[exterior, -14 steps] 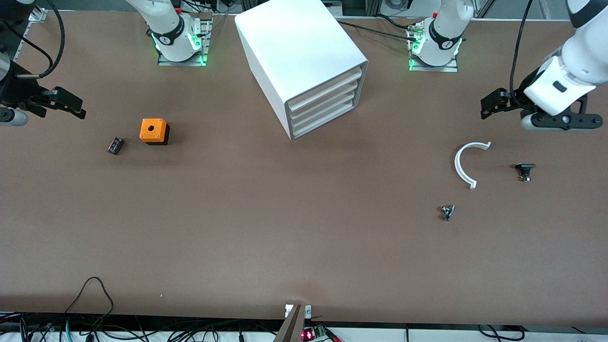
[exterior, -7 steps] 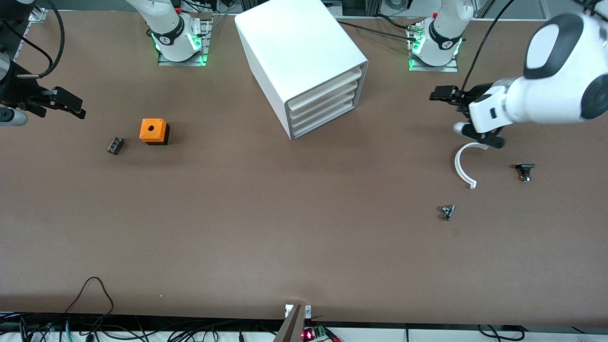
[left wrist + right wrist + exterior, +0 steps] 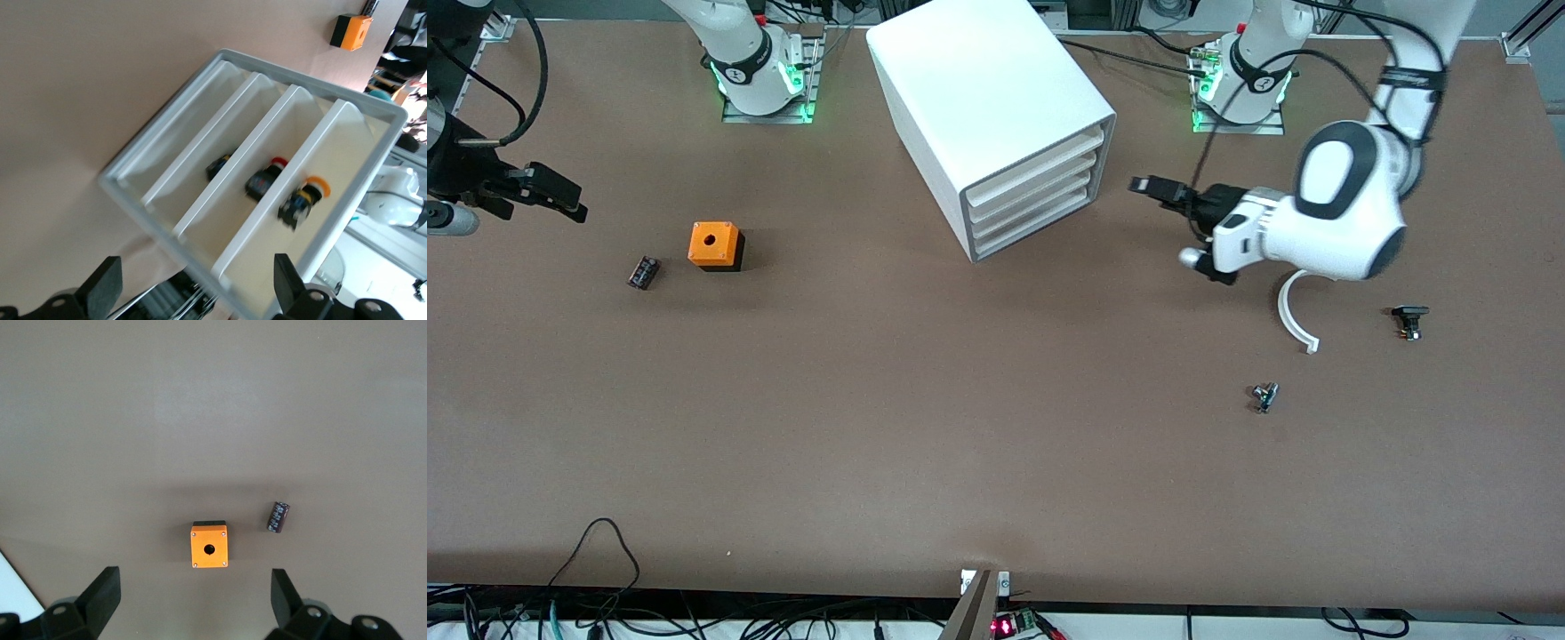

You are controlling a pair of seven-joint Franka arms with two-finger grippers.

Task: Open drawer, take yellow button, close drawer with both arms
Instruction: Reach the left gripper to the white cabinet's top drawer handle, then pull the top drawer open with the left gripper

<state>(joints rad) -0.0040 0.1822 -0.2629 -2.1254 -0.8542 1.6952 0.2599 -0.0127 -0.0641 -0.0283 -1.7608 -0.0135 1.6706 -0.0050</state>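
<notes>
The white cabinet [image 3: 996,107] stands at the middle of the table with four stacked tray drawers [image 3: 1034,197], all pushed in. My left gripper [image 3: 1152,188] is open and empty, in the air in front of the drawers and pointing at them. In the left wrist view [image 3: 198,293] the drawer fronts show their insides. The button [image 3: 308,195] with its orange-yellow cap lies in the top drawer [image 3: 347,160]. A red-capped part [image 3: 265,179] and a dark part [image 3: 218,166] lie in the two drawers below. My right gripper [image 3: 560,200] waits open and empty [image 3: 193,600] at the right arm's end.
An orange cube with a hole [image 3: 715,245] [image 3: 209,545] and a small dark rectangular part [image 3: 643,272] [image 3: 279,517] lie near the right gripper. A white curved piece [image 3: 1294,311], a small black part [image 3: 1408,320] and a small metal part [image 3: 1264,396] lie toward the left arm's end.
My left arm has swung from the left arm's end of the table toward the cabinet's front, its gripper still open. The right arm has not moved.
</notes>
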